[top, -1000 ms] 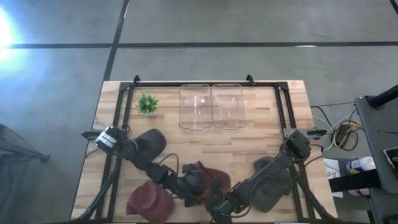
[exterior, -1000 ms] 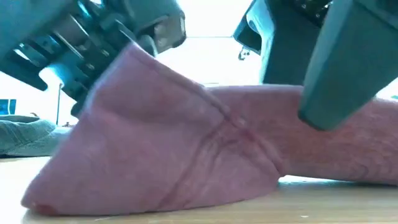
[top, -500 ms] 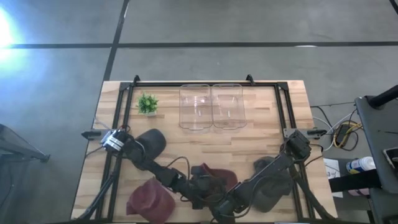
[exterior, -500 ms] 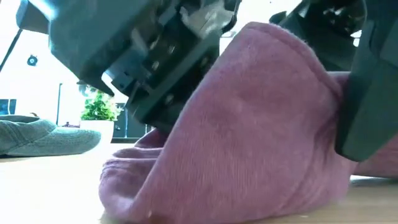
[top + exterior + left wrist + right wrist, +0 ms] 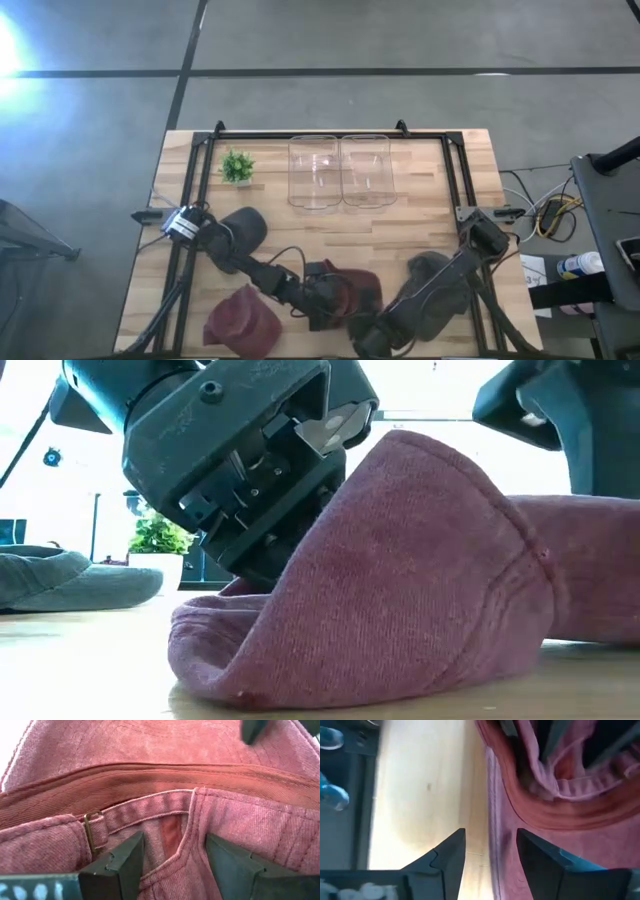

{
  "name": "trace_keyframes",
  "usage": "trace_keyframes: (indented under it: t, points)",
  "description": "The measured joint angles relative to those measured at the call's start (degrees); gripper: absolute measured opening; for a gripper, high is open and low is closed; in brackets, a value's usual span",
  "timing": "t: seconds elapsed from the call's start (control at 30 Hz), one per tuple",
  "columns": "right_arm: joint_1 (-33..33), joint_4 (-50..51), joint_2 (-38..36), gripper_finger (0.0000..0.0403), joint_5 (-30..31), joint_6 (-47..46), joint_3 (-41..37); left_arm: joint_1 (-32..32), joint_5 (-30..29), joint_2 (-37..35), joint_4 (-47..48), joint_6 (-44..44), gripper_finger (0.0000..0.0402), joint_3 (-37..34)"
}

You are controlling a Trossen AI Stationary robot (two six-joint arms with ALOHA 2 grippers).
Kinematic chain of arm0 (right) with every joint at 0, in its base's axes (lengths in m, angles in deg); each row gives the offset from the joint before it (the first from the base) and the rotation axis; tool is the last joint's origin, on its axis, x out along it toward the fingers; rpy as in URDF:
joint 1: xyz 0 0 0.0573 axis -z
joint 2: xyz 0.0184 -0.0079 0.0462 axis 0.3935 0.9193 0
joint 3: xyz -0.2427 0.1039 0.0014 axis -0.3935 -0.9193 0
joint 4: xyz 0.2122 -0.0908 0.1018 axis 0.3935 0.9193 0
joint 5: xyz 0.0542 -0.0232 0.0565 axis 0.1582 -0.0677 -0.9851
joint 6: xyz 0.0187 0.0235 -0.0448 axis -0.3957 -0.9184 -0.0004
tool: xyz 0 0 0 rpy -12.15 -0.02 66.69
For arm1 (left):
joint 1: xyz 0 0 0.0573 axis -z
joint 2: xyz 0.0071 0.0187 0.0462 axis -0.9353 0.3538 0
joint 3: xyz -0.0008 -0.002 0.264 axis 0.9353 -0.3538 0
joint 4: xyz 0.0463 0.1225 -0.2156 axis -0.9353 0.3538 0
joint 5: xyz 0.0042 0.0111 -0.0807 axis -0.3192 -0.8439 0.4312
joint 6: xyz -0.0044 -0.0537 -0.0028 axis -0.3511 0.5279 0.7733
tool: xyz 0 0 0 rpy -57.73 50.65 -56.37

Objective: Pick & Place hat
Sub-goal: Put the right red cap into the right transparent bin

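Altogether four hats: two red (image 5: 350, 290) (image 5: 243, 322), two grey (image 5: 243, 232) (image 5: 432, 290); two clear bins (image 5: 314, 172) (image 5: 366, 170).

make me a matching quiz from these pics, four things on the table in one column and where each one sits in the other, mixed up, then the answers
Things:
1. small green plant
2. two clear bins
3. red hat
4. dark grey hat

Places (high view):
A. side by side at the middle of the far edge
B. far left corner
C. near edge, between the left claw and right claw
D. left half, under the left arm

Pairs: 1-B, 2-A, 3-C, 4-D
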Motion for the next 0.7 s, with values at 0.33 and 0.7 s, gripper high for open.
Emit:
trace_keyframes:
  t: [0.33, 0.7]
  points:
    - [-0.24, 0.50, 0.00, 0.0144, 3.24, -3.52, -2.68, 0.31, 0.35, -1.00, -0.34, 2.15, 0.0210, 0.07]
    - [-0.31, 0.78, -0.20, 0.0017, 6.62, -4.79, -3.61, 0.08, -0.04, -2.27, -3.79, 1.94, 0.0210, 0.02]
